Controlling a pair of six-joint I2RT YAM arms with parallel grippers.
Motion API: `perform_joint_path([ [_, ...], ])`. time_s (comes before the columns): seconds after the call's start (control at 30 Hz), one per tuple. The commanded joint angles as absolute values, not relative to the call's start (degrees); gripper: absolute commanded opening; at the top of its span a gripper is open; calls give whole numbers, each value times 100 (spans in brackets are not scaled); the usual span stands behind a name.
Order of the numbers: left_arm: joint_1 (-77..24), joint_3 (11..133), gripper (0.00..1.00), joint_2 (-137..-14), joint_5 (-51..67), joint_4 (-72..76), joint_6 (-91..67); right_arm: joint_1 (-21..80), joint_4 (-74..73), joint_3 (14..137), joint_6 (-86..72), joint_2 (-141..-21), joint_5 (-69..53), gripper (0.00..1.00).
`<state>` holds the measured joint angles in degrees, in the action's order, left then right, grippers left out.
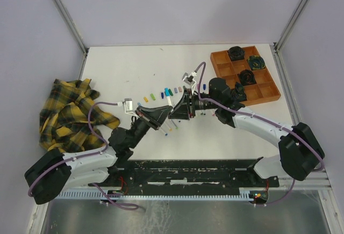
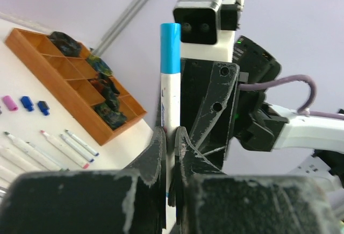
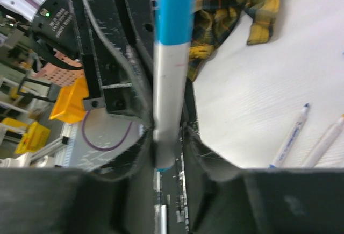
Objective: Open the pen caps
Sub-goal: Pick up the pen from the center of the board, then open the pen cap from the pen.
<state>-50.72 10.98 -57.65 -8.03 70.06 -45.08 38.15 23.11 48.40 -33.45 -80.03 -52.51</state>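
Observation:
A white pen (image 2: 170, 102) with a light blue pen cap (image 2: 170, 45) stands upright in my left gripper (image 2: 171, 135), which is shut on the lower barrel. My right gripper (image 3: 167, 137) straddles the same pen (image 3: 171, 83) from the other side. Its left finger touches the barrel and a thin gap shows at the other, so it is open. The cap (image 3: 176, 8) rises above its fingers. Both grippers meet above mid-table (image 1: 173, 113). Loose pen caps (image 1: 161, 93) lie in a row behind them, pink (image 2: 9, 103) and blue (image 2: 27, 103) among them.
Uncapped pens (image 2: 59, 148) lie on the white table, two of them to the right of my right gripper (image 3: 293, 137). An orange compartment tray (image 1: 269, 91) with black round objects stands at the back right. A yellow plaid cloth (image 1: 70, 113) is bunched at the left.

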Motion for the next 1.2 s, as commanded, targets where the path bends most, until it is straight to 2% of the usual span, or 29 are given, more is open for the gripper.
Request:
perform_joint_path([
  [0.0,-5129,1340,3,-5807,-888,7450,-4236,3832,2442,5116,-3339,-7992,-5279,21],
  [0.03,-5127,1333,5,-5795,-897,7438,-4235,3839,2427,5139,-3335,-7995,-5299,13],
  [0.07,-5131,1333,12,-5759,-917,7389,-4232,3835,2389,5168,-3325,-7987,-5332,6],
  [0.1,-5131,1338,23,-5697,-950,7302,-4217,3828,2334,5190,-3297,-7982,-5350,2],
  [0.17,-5118,1399,42,-5460,-1030,6930,-4154,3827,2225,5228,-3232,-7974,-5381,0],
  [0.2,-5094,1632,58,-5070,-1107,6136,-4056,3816,2138,5256,-3165,-7952,-5440,0],
  [0.4,-4848,2568,71,-4377,-874,3951,-3832,3803,2084,5343,-3113,-7982,-5774,0],
  [0.63,-4165,3409,69,-4652,185,2624,-4205,3803,2074,5405,-3071,-7938,-6100,0],
  [0.8,-4071,3742,61,-4919,550,2345,-4185,3797,2042,5428,-3057,-7976,-6156,0],
  [1.0,-4027,3903,32,-5062,828,2314,-4192,3792,1807,5523,-2970,-8057,-6207,0],
  [1.17,-3839,4118,30,-5041,907,2172,-4084,3796,1750,5556,-2981,-8175,-6264,0],
])
